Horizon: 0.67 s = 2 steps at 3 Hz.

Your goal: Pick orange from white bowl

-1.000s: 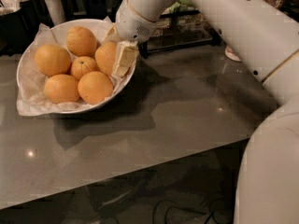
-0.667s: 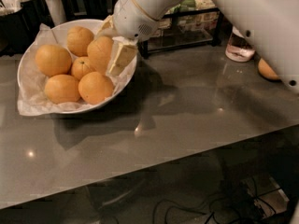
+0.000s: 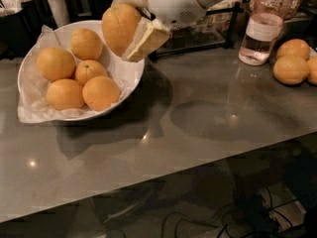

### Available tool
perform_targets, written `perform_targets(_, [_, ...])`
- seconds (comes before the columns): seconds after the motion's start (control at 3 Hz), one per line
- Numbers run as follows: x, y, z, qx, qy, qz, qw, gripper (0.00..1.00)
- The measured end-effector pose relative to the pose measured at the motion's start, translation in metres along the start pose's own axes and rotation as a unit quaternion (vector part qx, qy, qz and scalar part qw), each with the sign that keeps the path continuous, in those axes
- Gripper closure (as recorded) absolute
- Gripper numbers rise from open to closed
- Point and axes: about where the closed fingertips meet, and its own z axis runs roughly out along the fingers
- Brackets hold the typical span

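My gripper (image 3: 130, 26) is shut on the orange (image 3: 119, 28), a large round yellow-orange fruit, and holds it in the air above the right rim of the white bowl (image 3: 130, 75). One finger (image 3: 147, 41) shows on the orange's right side, the other at its top. The bowl is lined with crumpled white paper and holds several more oranges, among them a smaller one (image 3: 89, 70) in the middle. The white arm reaches in from the upper right.
A clear plastic bottle (image 3: 263, 29) stands at the back right of the grey table (image 3: 198, 118). Three loose oranges (image 3: 291, 62) lie at the far right edge. Dark containers (image 3: 20, 19) and a rack stand behind the bowl.
The gripper has lifted the orange up out of the bowl and clear of its rim. The arm has moved, uncovering the bottle and loose oranges at right.
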Motion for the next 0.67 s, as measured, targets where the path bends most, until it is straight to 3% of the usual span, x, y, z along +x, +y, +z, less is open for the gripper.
perform_targets(0.33, [-0.022,0.005,-0.032,0.046,-0.01,-0.01,0.9988,1.0])
perform_targets(0.67, [-0.032,0.024,-0.05,0.064,-0.03,0.003,0.9975,1.0])
